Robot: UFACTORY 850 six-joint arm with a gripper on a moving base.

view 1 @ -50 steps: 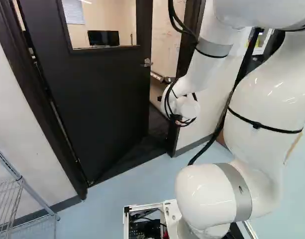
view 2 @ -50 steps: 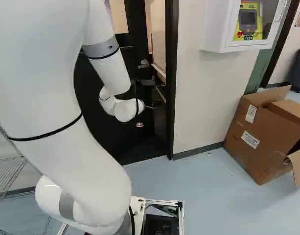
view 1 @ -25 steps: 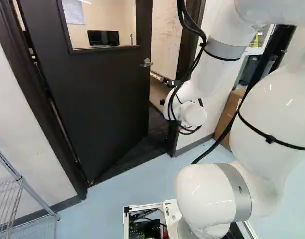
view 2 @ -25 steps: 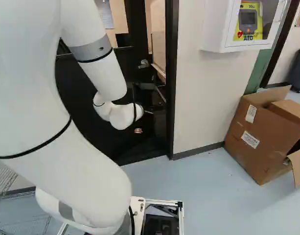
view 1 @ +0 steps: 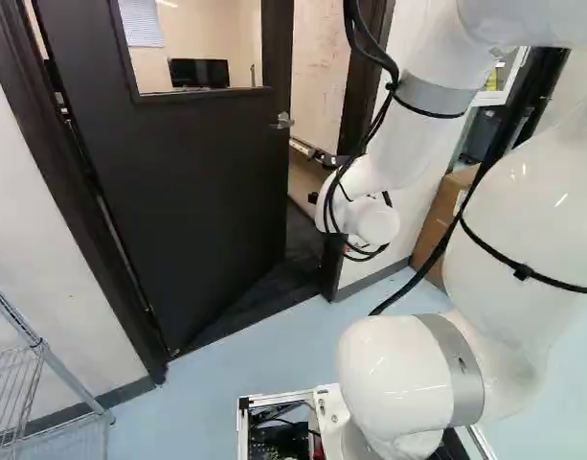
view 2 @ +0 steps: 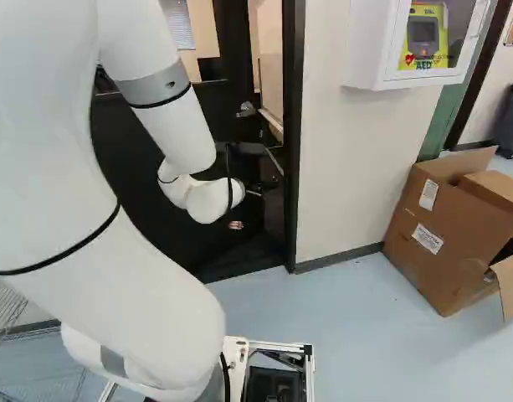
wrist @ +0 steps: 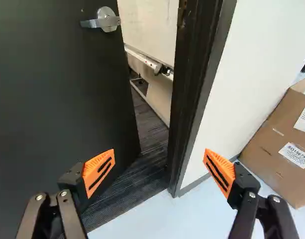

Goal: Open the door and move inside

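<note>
Beside the dark upright jamb (wrist: pixel 189 109), the black windowed door (view 1: pixel 197 163) stands ajar; facing that jamb, the orange-padded black gripper (wrist: pixel 159 151) has fingers spread. Opening seems in hand; next, push the door wider.

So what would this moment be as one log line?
door: ajar | handle: not held | gripper: open, empty | base: outside the room

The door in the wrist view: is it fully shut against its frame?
No, dark carpet shows through the gap between the door and the door frame.
</note>
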